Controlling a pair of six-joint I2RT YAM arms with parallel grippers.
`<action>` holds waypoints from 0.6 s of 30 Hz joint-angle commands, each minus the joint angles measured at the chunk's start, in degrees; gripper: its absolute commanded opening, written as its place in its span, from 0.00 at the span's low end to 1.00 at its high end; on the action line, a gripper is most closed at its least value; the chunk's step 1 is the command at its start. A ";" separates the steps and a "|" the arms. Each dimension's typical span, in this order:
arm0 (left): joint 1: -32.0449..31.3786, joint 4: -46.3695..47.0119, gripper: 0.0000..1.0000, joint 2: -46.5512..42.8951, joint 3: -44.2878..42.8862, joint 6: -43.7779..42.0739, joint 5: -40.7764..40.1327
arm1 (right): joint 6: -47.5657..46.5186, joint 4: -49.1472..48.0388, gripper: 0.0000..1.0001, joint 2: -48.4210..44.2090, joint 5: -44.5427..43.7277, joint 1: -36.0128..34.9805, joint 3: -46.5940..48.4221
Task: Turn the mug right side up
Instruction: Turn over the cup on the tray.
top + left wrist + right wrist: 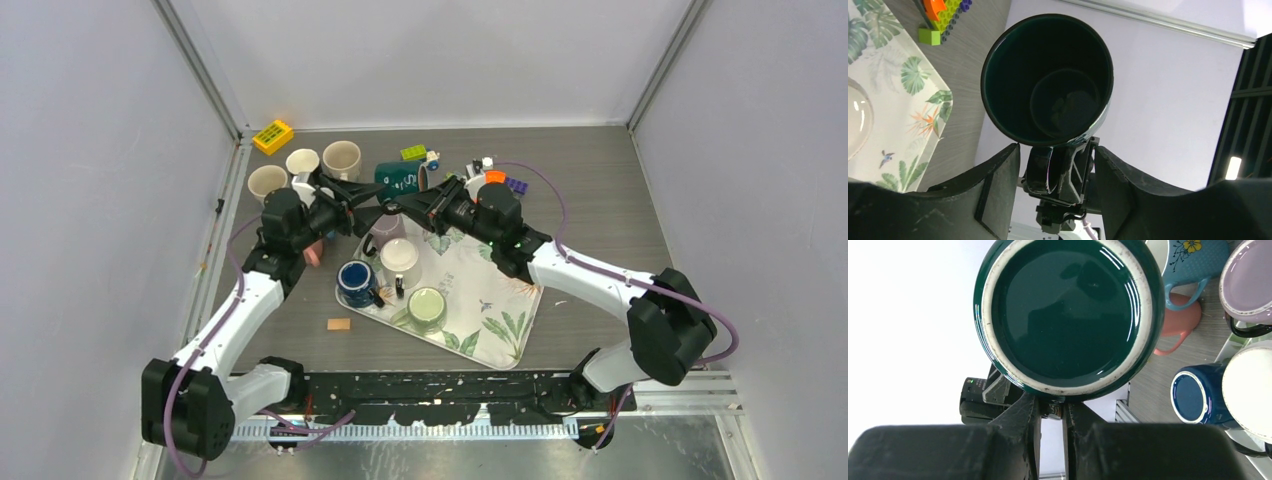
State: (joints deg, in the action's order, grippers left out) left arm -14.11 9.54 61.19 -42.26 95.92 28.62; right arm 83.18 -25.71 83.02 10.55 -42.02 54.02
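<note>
The dark green mug (403,180) hangs in the air above the back of the table, lying on its side. Its glazed base (1068,315) faces the right wrist camera and its open mouth (1048,80) faces the left wrist camera. My right gripper (1051,407) is shut on the mug's handle (1040,170) from below. My left gripper (1058,175) comes in from the other side with its fingers (998,185) standing on either side of the handle and of the right gripper's tips, a gap showing on both sides.
A leaf-patterned tray (500,330) holds a navy mug (356,281), a white mug (400,262), a green mug (426,308) and a lilac mug (385,228). Cream mugs (341,158) and a yellow block (273,135) stand at the back left, toy blocks (500,180) at the back.
</note>
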 commanded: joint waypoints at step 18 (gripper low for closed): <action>0.31 9.71 0.37 2.49 0.05 4.63 0.74 | 3.23 -14.72 0.01 2.02 0.87 -1.05 1.97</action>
State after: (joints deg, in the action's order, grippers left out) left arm -14.11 14.00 63.92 -42.06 99.90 28.58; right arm 85.69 -31.51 85.58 10.11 -42.37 53.98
